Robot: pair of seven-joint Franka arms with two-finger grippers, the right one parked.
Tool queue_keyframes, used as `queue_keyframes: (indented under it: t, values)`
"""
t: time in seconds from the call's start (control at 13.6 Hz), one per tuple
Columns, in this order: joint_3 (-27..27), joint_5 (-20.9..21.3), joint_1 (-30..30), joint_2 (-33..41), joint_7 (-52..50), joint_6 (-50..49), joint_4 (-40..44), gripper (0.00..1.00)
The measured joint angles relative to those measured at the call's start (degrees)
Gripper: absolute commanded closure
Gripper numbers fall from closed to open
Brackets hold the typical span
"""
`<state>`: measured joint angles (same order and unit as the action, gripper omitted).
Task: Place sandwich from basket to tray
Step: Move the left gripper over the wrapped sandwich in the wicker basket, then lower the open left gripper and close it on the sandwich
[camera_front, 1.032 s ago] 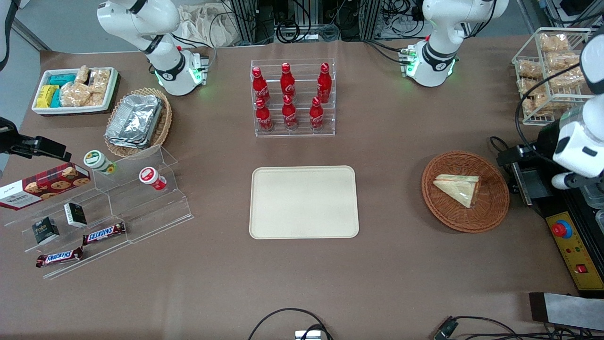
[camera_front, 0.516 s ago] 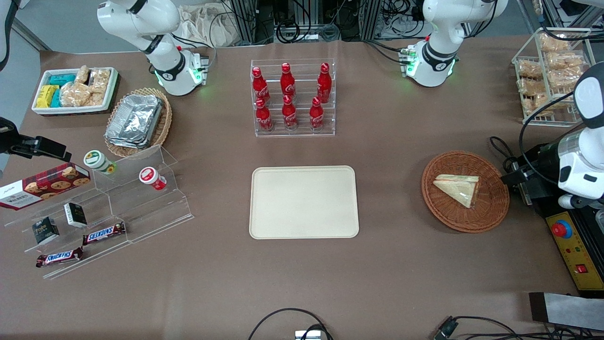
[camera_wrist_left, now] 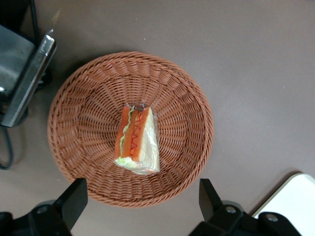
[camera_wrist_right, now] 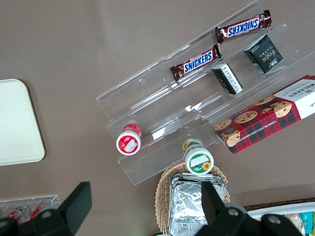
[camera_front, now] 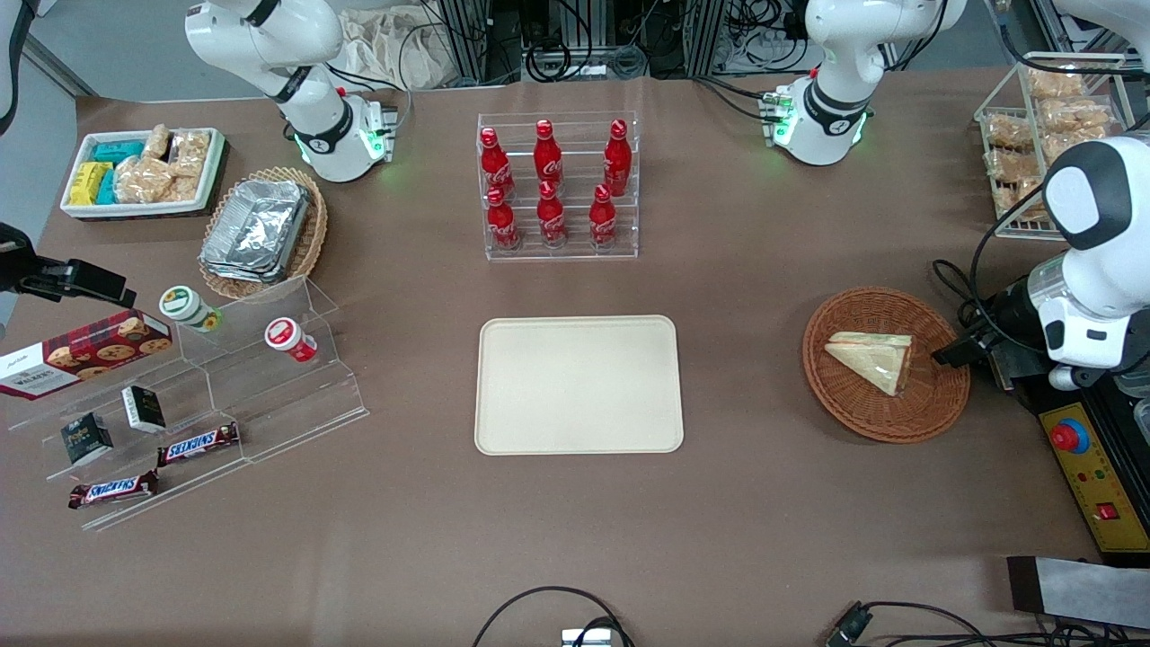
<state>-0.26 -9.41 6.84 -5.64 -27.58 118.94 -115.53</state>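
Nearest to the front camera of the task's things, the tray is lying flat on the brown table cover; it is cream-beige plastic, rectangular with rounded corners and a low rim, and nothing is lying on it.

A little farther, toward the working arm's end of the table, the basket is sitting well apart from the tray. It is round, shallow, reddish-brown wicker with a woven spiral base. The sandwich is lying in its middle: a triangular wedge of pale bread in thin clear wrap, showing orange and green filling at the cut edge.

You are holding the gripper high over the basket's rim, its two dark fingers spread wide and holding nothing. In the front view it is hanging at the basket's edge, just beside the sandwich.

For this approach step, I think you should be centring over the wedge first, then turning the wrist so the fingers are closing across the two flat bread faces. The bread looks soft and the wrap slippery, so squeezing gently seems wise. Be descending slowly and keeping the fingertips off the wicker weave.
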Motion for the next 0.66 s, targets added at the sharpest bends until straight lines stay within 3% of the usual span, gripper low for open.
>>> queue_keyframes:
  t: [0.29,0.66]
  values:
    - [0.12,-1.63,0.74,1.05,-0.09,7.55,-7.06,0.0]
    - [0.1,-3.44,0.75,0.8,-0.32,9.43,-9.86,0.0]
